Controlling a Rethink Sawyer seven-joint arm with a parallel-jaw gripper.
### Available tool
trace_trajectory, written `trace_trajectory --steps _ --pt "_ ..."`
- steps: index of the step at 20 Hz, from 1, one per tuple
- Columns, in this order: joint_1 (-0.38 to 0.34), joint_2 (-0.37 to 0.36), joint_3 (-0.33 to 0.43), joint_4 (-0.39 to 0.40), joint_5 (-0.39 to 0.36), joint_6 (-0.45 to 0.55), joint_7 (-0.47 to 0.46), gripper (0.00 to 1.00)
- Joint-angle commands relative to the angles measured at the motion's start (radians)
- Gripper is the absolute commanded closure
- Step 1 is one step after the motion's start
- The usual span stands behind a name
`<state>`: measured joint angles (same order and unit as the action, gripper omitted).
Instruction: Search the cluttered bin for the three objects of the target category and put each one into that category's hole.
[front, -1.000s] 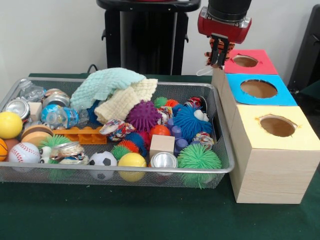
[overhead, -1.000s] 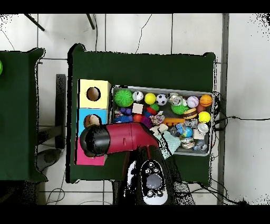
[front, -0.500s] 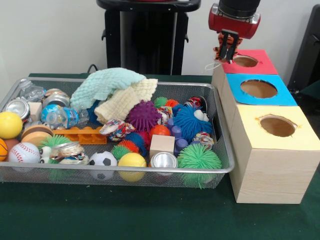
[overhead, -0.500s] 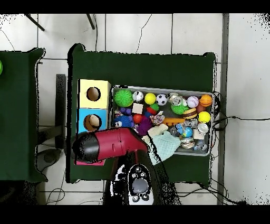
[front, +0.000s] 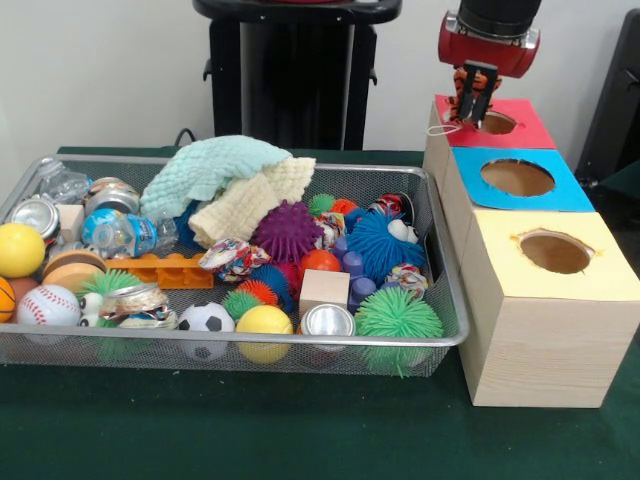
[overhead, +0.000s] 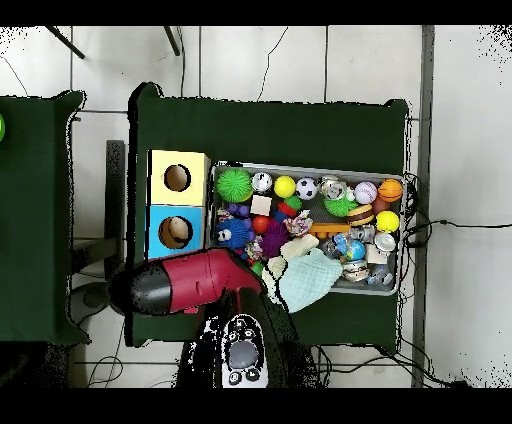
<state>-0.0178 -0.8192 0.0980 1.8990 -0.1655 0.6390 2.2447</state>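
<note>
While the gripper (front: 476, 92) hangs at the upper right of the front view, it pinches an orange toy (front: 471, 103) just above and left of the red box's hole (front: 492, 122). At lower left, the bin (front: 446, 300) sits on the green worktop (front: 300, 440).

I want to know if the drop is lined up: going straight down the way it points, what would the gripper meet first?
Probably the red box's top, left of the hole; the gripper, holding an orange toy, hangs near its left rim, though depth is unclear.

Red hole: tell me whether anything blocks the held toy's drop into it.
Nothing visible does. The gripper holds the orange toy just above and left of the open red hole; no object lies between them.
</note>
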Motion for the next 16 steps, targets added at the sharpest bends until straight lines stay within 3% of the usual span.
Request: trace_trajectory --steps 1,5,16 --pt "-0.005 0.039 0.004 0.051 0.019 -0.105 0.128 1.0" --pt "-0.006 0.049 0.011 0.059 0.021 -0.12 0.12 1.0" --pt "-0.003 -0.029 0.034 0.162 0.04 -0.138 0.105 1.0"
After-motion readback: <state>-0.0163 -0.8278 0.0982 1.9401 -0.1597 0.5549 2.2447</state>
